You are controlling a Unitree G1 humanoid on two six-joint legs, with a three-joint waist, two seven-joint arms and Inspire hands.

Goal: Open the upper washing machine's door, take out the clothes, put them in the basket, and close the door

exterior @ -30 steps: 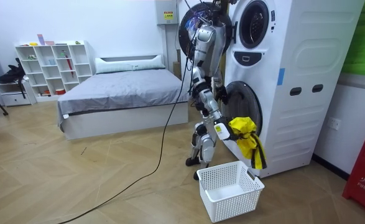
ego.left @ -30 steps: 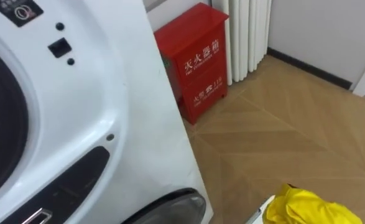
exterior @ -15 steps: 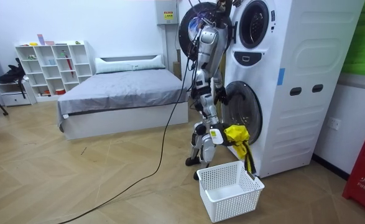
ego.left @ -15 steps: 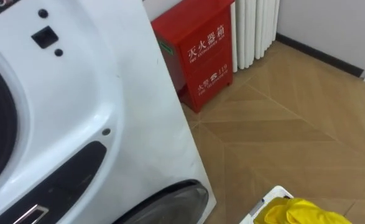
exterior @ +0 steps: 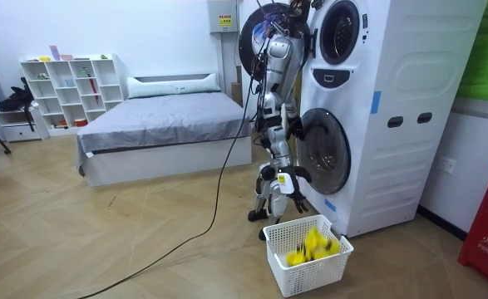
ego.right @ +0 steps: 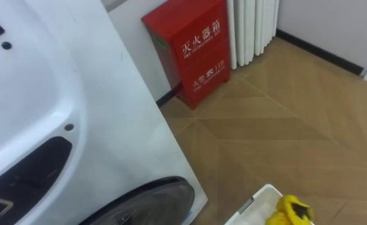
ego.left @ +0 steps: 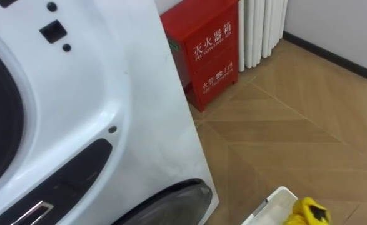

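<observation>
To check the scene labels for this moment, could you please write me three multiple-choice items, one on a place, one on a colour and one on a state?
1. Where does the yellow garment lie?
A on the bed; B in the white basket; C on top of the washing machine.
2. What colour is the cabinet?
A blue; B green; C red.
3. How does the basket stand?
A upright; B tipped on its side; C upside down.

Answers:
1 B: yellow cloth shows inside the basket, behind its lattice wall.
2 C: both eye views show it red.
3 A: its open top faces up.
</observation>
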